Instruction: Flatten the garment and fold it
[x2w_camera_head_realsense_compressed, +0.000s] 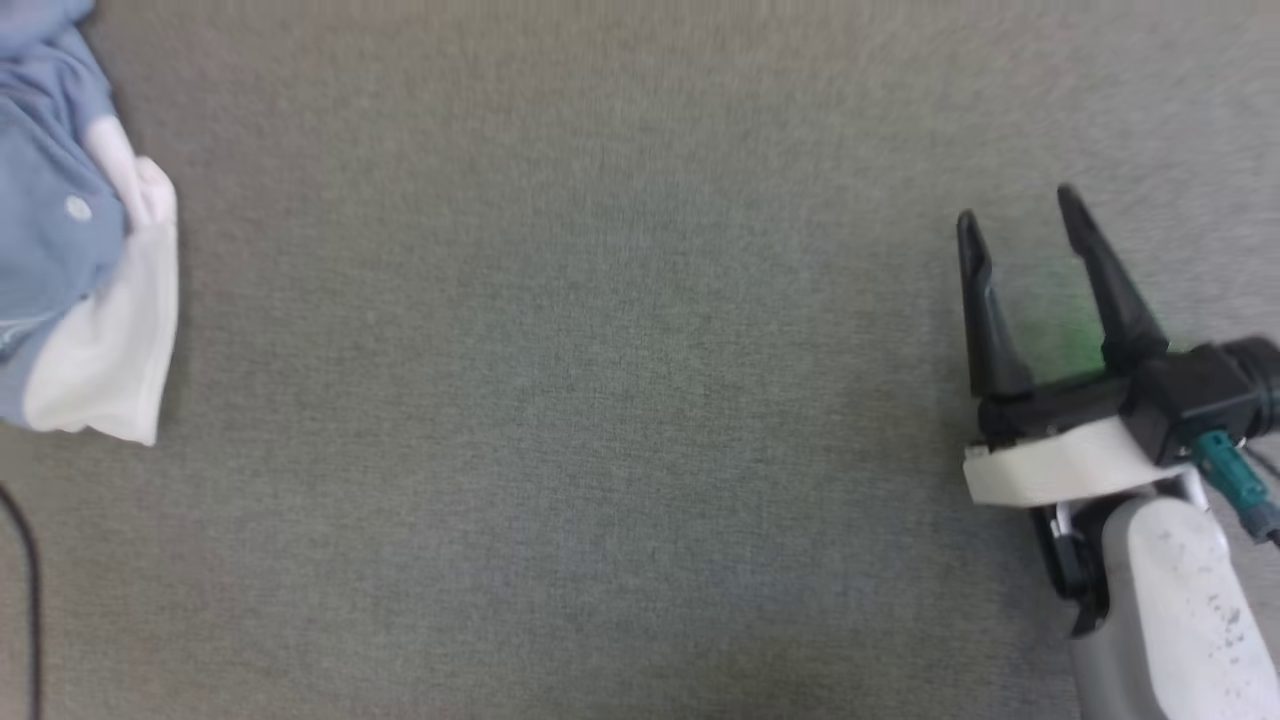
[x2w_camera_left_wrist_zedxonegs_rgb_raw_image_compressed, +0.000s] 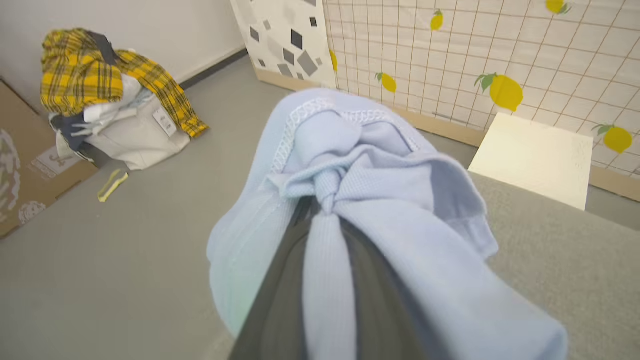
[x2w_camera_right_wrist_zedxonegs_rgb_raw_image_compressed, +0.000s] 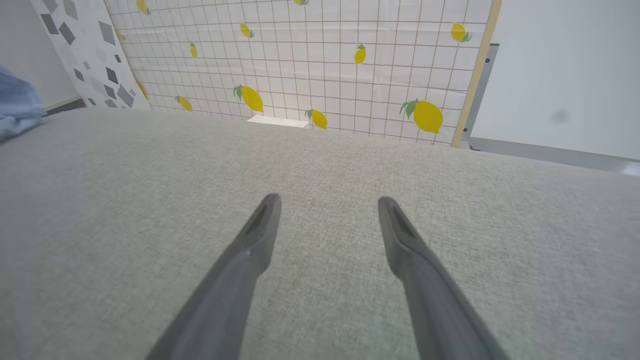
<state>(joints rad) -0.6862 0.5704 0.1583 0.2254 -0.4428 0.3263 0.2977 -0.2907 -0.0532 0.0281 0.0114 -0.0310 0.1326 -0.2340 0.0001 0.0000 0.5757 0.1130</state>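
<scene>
The garment (x2w_camera_head_realsense_compressed: 50, 230), a light blue shirt with a white panel, is held up bunched above the far left edge of the grey cloth-covered table (x2w_camera_head_realsense_compressed: 600, 400). In the left wrist view a twisted fold of the garment (x2w_camera_left_wrist_zedxonegs_rgb_raw_image_compressed: 350, 165) runs between my left gripper's (x2w_camera_left_wrist_zedxonegs_rgb_raw_image_compressed: 322, 220) two dark fingers, which are shut on it, and the cloth drapes over both fingers. My right gripper (x2w_camera_head_realsense_compressed: 1017, 206) hovers over bare table at the right, open and holding nothing. Its spread fingers show again in the right wrist view (x2w_camera_right_wrist_zedxonegs_rgb_raw_image_compressed: 330, 199), with a corner of the garment (x2w_camera_right_wrist_zedxonegs_rgb_raw_image_compressed: 15, 105) far off to the left.
A heap of clothes topped by yellow plaid (x2w_camera_left_wrist_zedxonegs_rgb_raw_image_compressed: 100, 100) and a cardboard box (x2w_camera_left_wrist_zedxonegs_rgb_raw_image_compressed: 20, 165) sit on the floor beyond the table. A lemon-patterned grid wall (x2w_camera_right_wrist_zedxonegs_rgb_raw_image_compressed: 325, 65) and a white board (x2w_camera_left_wrist_zedxonegs_rgb_raw_image_compressed: 535, 160) stand behind. A black cable (x2w_camera_head_realsense_compressed: 25, 580) crosses the lower left.
</scene>
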